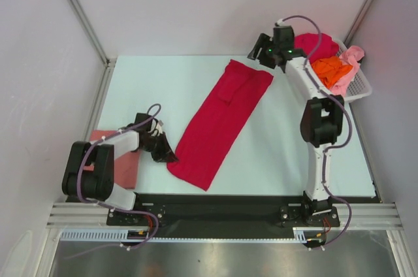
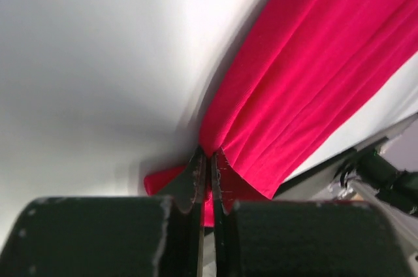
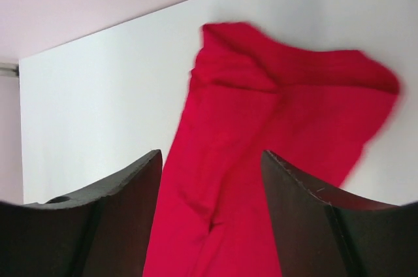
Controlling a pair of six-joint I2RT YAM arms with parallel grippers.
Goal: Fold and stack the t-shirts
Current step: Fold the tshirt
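A crimson red t-shirt (image 1: pixel 222 120), folded into a long strip, lies diagonally across the middle of the white table. My left gripper (image 1: pixel 166 154) is at its near left corner, shut on a pinch of the cloth; in the left wrist view the gripper (image 2: pixel 210 159) has the red fabric (image 2: pixel 313 74) bunched between its jaws. My right gripper (image 1: pixel 258 55) is open and empty, hovering just beyond the strip's far end; in the right wrist view this gripper (image 3: pixel 212 166) shows the shirt (image 3: pixel 274 133) below it. A folded salmon pink shirt (image 1: pixel 124 169) lies under my left arm.
A white slotted basket (image 1: pixel 358 87) at the far right holds a crimson shirt (image 1: pixel 317 45), an orange shirt (image 1: pixel 332 69) and a light pink shirt (image 1: pixel 353 57). Bare white table lies left and right of the strip. Enclosure walls stand all around.
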